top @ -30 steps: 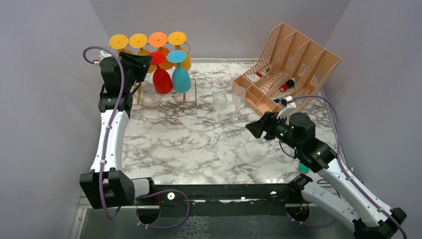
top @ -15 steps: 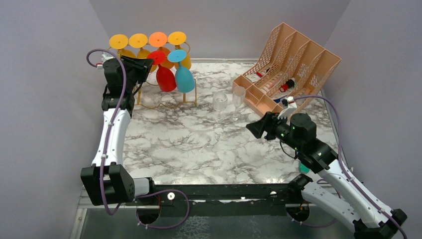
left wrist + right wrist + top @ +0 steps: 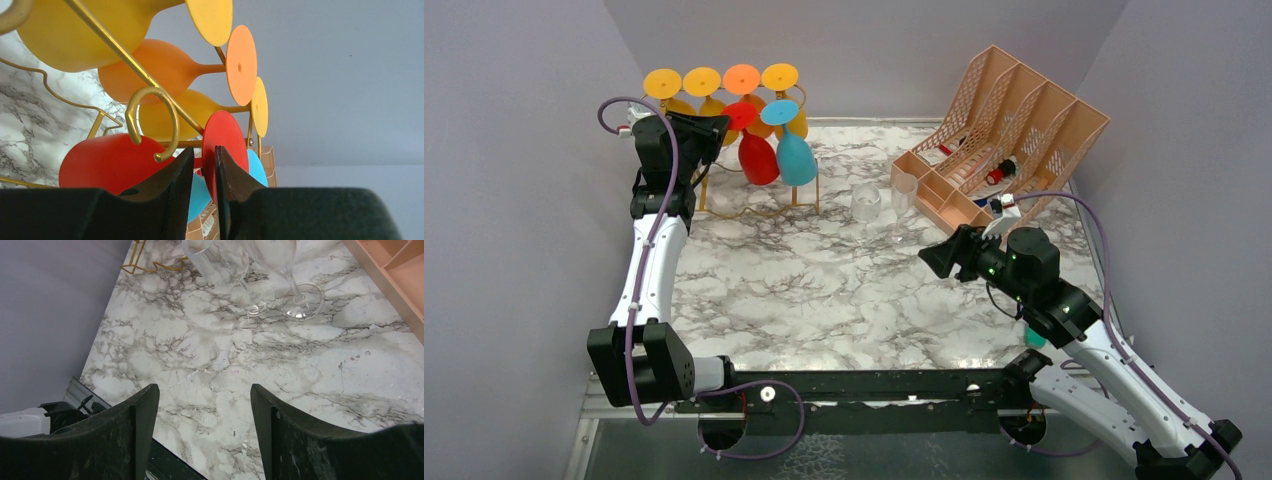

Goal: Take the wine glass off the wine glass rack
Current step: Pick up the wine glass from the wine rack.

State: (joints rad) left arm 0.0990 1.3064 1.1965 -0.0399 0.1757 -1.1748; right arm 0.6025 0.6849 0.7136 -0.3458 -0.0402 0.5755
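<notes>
The gold wire wine glass rack [image 3: 759,207] stands at the back left with several coloured glasses hanging upside down on it. Its curled scroll end [image 3: 150,100] shows in the left wrist view. My left gripper [image 3: 714,128] is at the rack's front left. Its jaws [image 3: 204,152] are nearly closed on the edge of the red wine glass's round red foot [image 3: 227,135]. The red bowl [image 3: 100,165] hangs tilted. My right gripper [image 3: 936,258] is open and empty above the marble table [image 3: 205,390].
A blue glass [image 3: 795,158] hangs beside the red one, with yellow and orange glasses [image 3: 742,80] behind. Two clear wine glasses [image 3: 866,203] stand mid-table, also in the right wrist view [image 3: 257,295]. A peach lattice file organizer [image 3: 1024,120] stands at the back right.
My left gripper has shifted slightly down at the rack. The red and blue glasses have swung to the right with their bowls tilted. The right arm has not moved.
</notes>
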